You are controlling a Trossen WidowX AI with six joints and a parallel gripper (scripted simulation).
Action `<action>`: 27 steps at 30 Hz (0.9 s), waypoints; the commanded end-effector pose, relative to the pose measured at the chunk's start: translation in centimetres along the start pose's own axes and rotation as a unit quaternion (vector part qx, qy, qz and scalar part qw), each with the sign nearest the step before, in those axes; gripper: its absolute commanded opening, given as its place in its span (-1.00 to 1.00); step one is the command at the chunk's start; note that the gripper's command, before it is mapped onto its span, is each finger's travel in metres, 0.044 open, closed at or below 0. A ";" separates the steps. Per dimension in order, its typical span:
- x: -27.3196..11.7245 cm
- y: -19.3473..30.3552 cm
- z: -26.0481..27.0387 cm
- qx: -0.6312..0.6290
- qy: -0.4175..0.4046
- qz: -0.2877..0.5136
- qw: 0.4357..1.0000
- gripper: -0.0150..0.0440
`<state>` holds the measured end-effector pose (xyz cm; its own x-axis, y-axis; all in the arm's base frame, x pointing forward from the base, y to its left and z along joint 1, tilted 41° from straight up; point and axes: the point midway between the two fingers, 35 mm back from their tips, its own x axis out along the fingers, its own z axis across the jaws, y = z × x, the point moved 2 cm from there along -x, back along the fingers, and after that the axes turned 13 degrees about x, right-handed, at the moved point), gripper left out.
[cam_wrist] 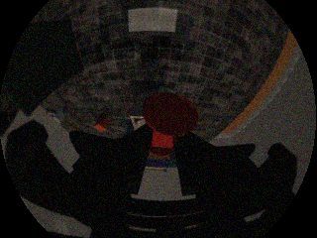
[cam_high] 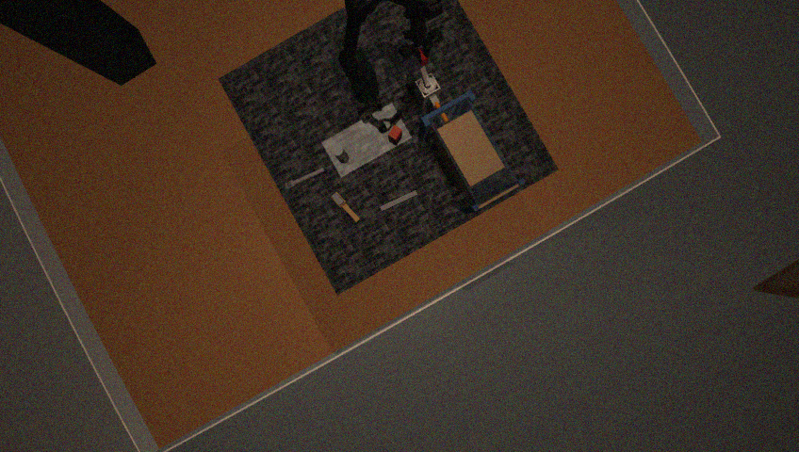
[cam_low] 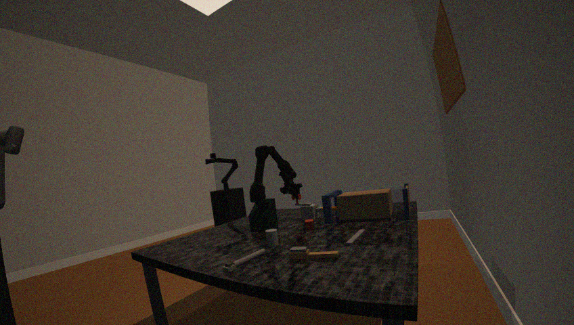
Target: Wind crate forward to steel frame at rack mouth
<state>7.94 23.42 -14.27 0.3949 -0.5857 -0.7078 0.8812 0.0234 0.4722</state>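
Note:
My gripper is shut on the red knob of the winch handle. The pale handle arm runs from the knob to the top of the white winch; the key in its hole is hidden. An orange strap runs from the winch towards the crate. The tan crate looks flat inside the cubby, close behind the blue frame. I cannot tell whether crate and frame touch.
A red block and a grey cylinder stand left of the cubby. A wooden-handled tool, a flat bar and a pale rod lie farther out on the bench.

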 end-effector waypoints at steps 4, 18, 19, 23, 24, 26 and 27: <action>0.1 0.2 1.8 -0.005 -0.014 0.002 1.000 -0.49; 0.2 0.8 3.4 -0.006 -0.014 0.002 1.000 -0.49; 0.2 0.9 3.6 -0.006 -0.014 0.002 1.000 -0.49; 0.3 1.1 4.0 -0.006 -0.014 0.002 1.000 -0.49; 0.3 1.2 4.2 -0.006 -0.015 0.002 1.000 -0.49; 0.4 1.6 4.7 -0.006 -0.015 0.002 1.000 -0.49; 0.4 1.7 5.0 -0.006 -0.015 0.002 1.000 -0.49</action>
<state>7.83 20.75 -12.12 0.3855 -0.5857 -0.7130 0.8843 0.0141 0.4666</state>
